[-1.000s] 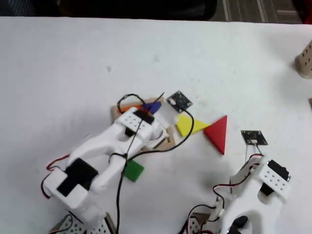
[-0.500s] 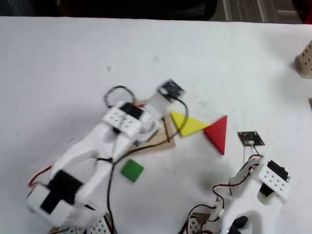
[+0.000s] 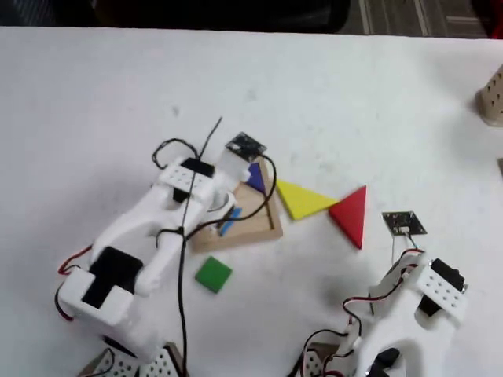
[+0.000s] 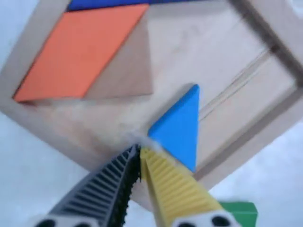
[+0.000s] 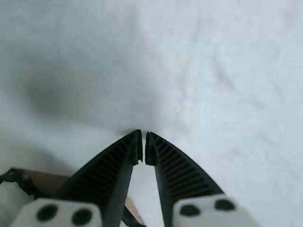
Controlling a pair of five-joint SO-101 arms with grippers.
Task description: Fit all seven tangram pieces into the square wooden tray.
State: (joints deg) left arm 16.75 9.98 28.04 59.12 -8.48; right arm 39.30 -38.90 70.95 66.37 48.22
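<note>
The square wooden tray point(image 3: 255, 224) lies mid-table under my left arm. In the left wrist view the tray point(image 4: 199, 42) holds an orange parallelogram point(image 4: 80, 47), a dark blue piece point(image 4: 109, 4) and a light blue triangle point(image 4: 177, 127). My left gripper point(image 4: 138, 150) is shut with nothing in it, its tips on the tray floor at a corner of the light blue triangle point(image 3: 229, 221). Outside the tray lie a yellow triangle point(image 3: 302, 200), a red triangle point(image 3: 351, 214) and a green square point(image 3: 213, 275). My right gripper point(image 5: 143, 137) is shut and empty over bare table.
The right arm point(image 3: 424, 298) rests at the near right corner of the table. A perforated tan object point(image 3: 491, 98) stands at the far right edge. Black cables point(image 3: 185, 259) hang along the left arm. White table stretches wide on the far side.
My left arm swung its wrist leftward across the tray, uncovering the tray's right half and the light blue triangle in it. The right arm stayed put.
</note>
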